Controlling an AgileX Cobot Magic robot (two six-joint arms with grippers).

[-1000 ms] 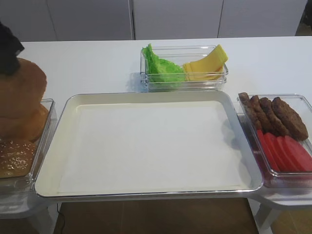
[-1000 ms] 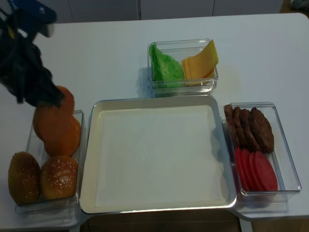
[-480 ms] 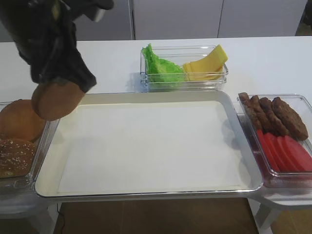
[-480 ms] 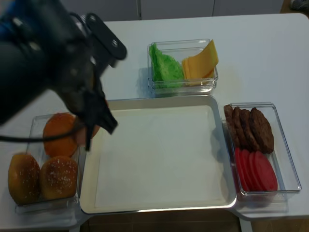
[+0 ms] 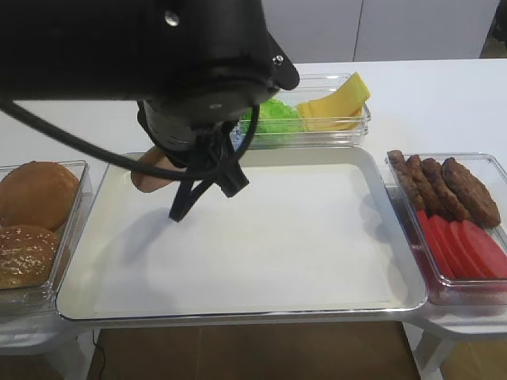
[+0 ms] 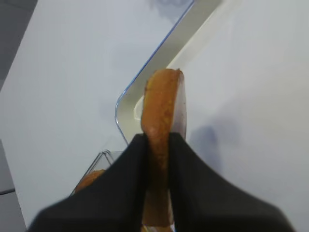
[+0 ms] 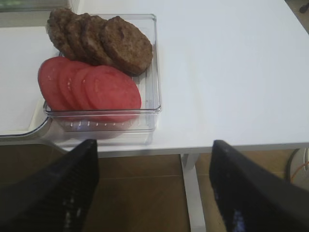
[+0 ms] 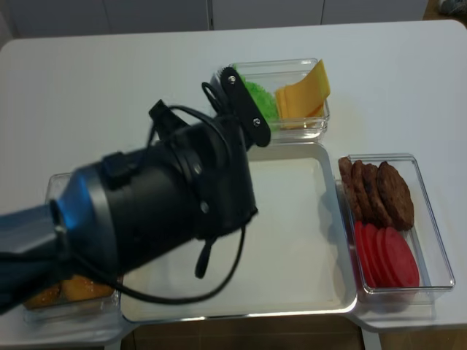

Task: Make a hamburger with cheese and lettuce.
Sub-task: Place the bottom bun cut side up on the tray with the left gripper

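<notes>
**A:** Start nearest. What does the right gripper [image 7: 152, 193] have?

**B:** Nothing. Its two dark fingers stand wide apart, low at the near table edge, beside the clear bin [image 7: 155, 58] of tomato slices [image 7: 89, 89] and patties [image 7: 99, 41]. It seems parked there so the middle is free for the other arm.

**A:** And the left gripper [image 6: 157, 147]?

**B:** It is clamped on the hamburger [image 6: 161, 111] bun half, pinching it edge-on. In the wrist view the golden rim stands between the fingers and the flat faces press against the pads. A thin disc is probably easiest to lift from a stack that way.

**A:** Where is the bun over the table?

**B:** Above the far-left corner of the tray [image 5: 238, 313], in the air. In the high view a bit of it shows at the arm's left side [image 5: 150, 170]. Being carried on edge, it would likely need tipping flat to go down cut face up.

**A:** The other buns?

**B:** The sesame buns [image 5: 32, 218] sit in their bin left of the tray.

**A:** Farther back?

**B:** The lettuce [image 5: 273, 115] and cheese [image 5: 337, 103] share a clear box beyond the tray's far edge, lettuce on the left and partly hidden by the arm, cheese fanned on the right. Both look untouched, within reach for the later layers.
</notes>
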